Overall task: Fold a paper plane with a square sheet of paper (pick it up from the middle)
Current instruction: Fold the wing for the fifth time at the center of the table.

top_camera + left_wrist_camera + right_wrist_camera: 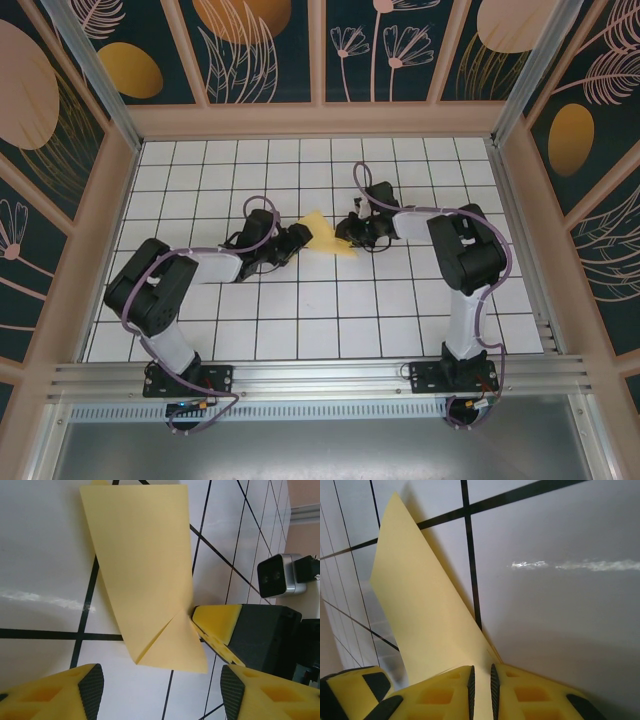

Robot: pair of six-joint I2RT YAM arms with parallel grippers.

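The yellow paper [328, 236] is seen in the middle of the white tiled table [300, 310], between the two grippers. It is already folded into a long shape, with a small flap turned over at one end. In the right wrist view, part of it is lifted off the tiles like a slope.

The right gripper [481, 682] is slightly open at one long edge of the paper. Its two yellow fingers are close together, with a small gap between them. The left gripper [162, 680] is held apart, and nothing is gripped by it. Its pads [85, 687] are seen low down, one on each side of the paper's near end.

From the left fingers, the paper lies straight ahead. Its long side is pointed away from them. The end with the little flap is the closest part. It cannot be told for sure if that end is just inside the left fingers or only just in front of them.

The paper is not held tight by either arm. The next move is likely to be made by the left gripper, which would be closed on the near end. If the pinch is made off to one side, the fold could be bent crooked.
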